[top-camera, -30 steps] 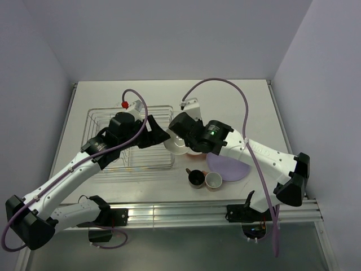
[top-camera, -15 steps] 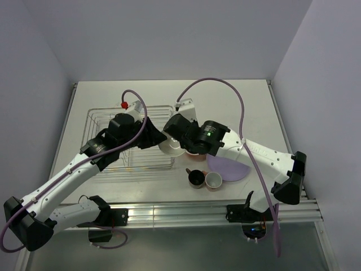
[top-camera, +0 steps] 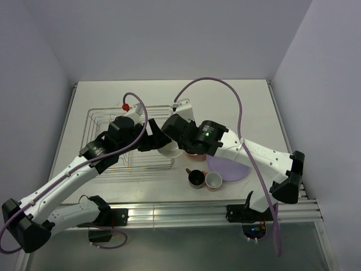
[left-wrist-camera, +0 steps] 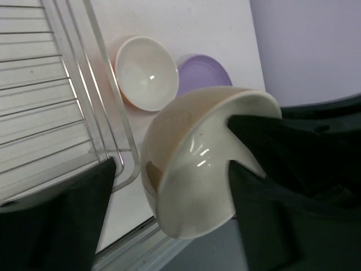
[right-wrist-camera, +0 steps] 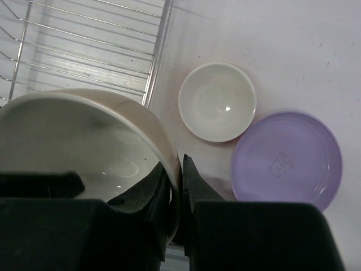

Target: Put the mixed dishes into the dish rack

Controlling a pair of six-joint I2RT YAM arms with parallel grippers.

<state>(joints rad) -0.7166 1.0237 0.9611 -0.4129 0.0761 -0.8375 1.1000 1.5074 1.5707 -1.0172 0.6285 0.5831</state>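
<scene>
White tabletop (right-wrist-camera: 282, 56), beige bowl (right-wrist-camera: 73, 141) in right pincer (right-wrist-camera: 178, 175) at dish rack (right-wrist-camera: 84, 51) edge

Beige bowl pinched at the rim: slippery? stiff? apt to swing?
Likely slippery: the beige bowl shows glossy highlights. Probably stiff: its rim looks undeformed in the right tool's pinch. Gripped at one edge only, it may pivot or swing.

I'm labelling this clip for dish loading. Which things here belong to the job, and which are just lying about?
Job: silvery wire dish rack; beige bowl with white inside, pinched by the right fingers; orange bowl with white inside; flat lilac plate; small dark cup; small pink cup.
Just there: purple arm cables; aluminium rail at the table's near edge.
</scene>
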